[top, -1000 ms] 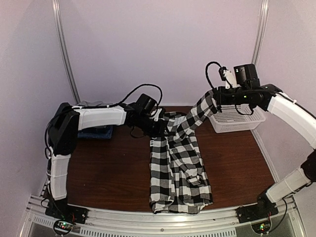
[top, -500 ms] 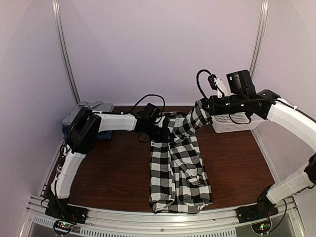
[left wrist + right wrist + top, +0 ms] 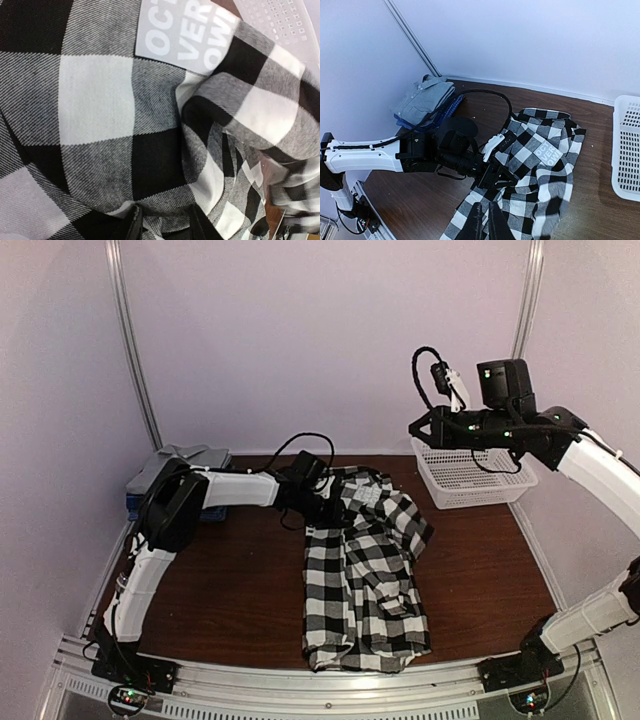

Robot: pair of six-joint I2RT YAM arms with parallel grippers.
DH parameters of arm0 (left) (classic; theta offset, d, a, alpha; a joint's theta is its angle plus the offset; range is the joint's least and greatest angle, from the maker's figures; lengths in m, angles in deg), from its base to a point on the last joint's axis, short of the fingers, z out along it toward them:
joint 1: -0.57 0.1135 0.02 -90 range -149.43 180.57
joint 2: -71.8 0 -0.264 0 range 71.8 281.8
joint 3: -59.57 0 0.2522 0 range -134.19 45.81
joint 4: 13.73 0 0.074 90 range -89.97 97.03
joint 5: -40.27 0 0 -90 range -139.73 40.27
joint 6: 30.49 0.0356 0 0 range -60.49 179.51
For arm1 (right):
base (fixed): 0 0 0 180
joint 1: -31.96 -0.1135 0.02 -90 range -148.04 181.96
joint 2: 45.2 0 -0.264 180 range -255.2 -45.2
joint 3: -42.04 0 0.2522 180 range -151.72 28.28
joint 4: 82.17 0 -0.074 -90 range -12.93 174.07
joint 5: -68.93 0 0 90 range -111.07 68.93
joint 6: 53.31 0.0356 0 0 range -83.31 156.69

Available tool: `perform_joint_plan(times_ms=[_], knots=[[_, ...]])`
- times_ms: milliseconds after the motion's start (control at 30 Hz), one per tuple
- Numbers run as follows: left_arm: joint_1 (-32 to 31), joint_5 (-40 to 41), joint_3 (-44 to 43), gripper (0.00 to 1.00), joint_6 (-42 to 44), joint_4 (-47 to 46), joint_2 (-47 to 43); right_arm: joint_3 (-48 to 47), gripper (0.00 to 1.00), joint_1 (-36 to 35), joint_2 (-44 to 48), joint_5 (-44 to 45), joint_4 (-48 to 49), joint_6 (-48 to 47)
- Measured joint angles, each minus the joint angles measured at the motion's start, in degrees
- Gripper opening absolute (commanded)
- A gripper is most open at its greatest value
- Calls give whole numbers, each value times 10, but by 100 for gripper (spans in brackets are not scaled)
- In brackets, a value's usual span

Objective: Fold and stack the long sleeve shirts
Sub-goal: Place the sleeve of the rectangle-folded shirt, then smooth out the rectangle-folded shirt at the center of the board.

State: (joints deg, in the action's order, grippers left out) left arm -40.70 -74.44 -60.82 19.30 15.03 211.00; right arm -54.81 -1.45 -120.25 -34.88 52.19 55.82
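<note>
The left end effector (image 3: 165, 227) is clamped on a bunched fold of the black-and-white plaid shirt (image 3: 365, 580) at its collar end. The rest of the shirt lies spread on the worktop (image 3: 230, 580), running from that end effector toward the near edge. The right end effector (image 3: 484, 224) hangs high above the shirt, fingers nearly together and holding nothing, with the white mesh basket (image 3: 445, 490) below and beside it. Well to the left of the left end effector, a folded light grey shirt (image 3: 422, 97) tops dark blue shirts (image 3: 449, 107).

Lab test booth: white walls (image 3: 300, 340), aluminium rail (image 3: 300, 692).
</note>
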Motion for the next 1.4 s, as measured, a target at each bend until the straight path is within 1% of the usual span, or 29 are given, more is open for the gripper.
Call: perform_joint_plan(times_ms=[100,133,200,300,367,433,467,633,833,967,1100,1300,1400], knots=[[0,0,0,34,0,0,0,-3,9,0,-3,-7,0,6],[0,0,0,34,0,0,0,-3,11,0,-5,-8,0,6],[0,0,0,34,0,0,0,-3,20,-1,-9,-7,-1,5],[0,0,0,34,0,0,0,14,29,-1,-12,12,7,2],[0,0,0,34,0,0,0,57,34,-1,-6,30,19,3],[0,0,-1,34,0,0,0,126,40,0,8,48,34,10],[0,0,-1,34,0,0,0,166,41,0,17,56,35,16],[1,-2,-1,34,3,0,0,333,41,13,64,90,45,48],[1,-2,-1,34,5,0,0,444,42,49,92,112,82,77],[1,-2,-1,34,7,0,0,483,45,74,88,113,116,83],[1,-3,-1,34,7,0,0,500,49,96,57,110,157,83],[3,-6,-1,34,7,0,0,501,49,102,5,106,196,82],[3,-8,-1,34,7,0,0,501,48,102,-17,107,197,81]])
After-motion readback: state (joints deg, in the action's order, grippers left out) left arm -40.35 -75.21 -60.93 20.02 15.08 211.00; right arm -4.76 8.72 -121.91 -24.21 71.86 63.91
